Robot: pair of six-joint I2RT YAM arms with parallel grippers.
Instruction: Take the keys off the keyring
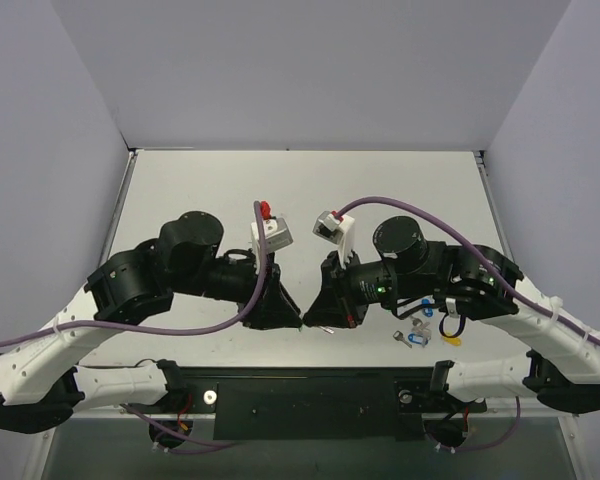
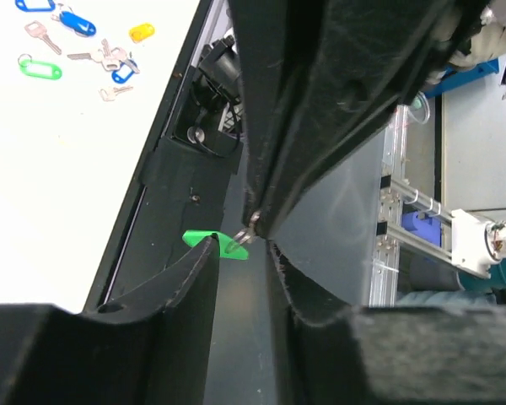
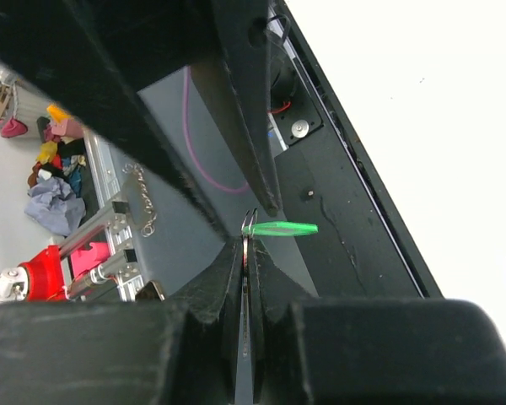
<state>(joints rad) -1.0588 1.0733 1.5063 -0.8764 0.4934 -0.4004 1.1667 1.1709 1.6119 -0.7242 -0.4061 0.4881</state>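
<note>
wrist views best show the green key (image 3: 282, 228), at the tips of the right gripper (image 3: 249, 251) clenched on the keyring (image 3: 250, 222); left gripper (image 2: 243, 253) released beside it. overhead, both fold inward, tips meeting.

Left wrist view: the green key (image 2: 212, 242) is partly covered by one finger (image 2: 181, 287) of the left gripper (image 2: 243, 253); just beyond the fingertips, the keyring (image 2: 253, 224) is too small for its loop to be resolved. Right wrist view: most of the keyring is buried between the fingers (image 3: 202, 287) of the right gripper (image 3: 250, 245). Top view: both items are mostly concealed under the meeting gripper tips.
</note>
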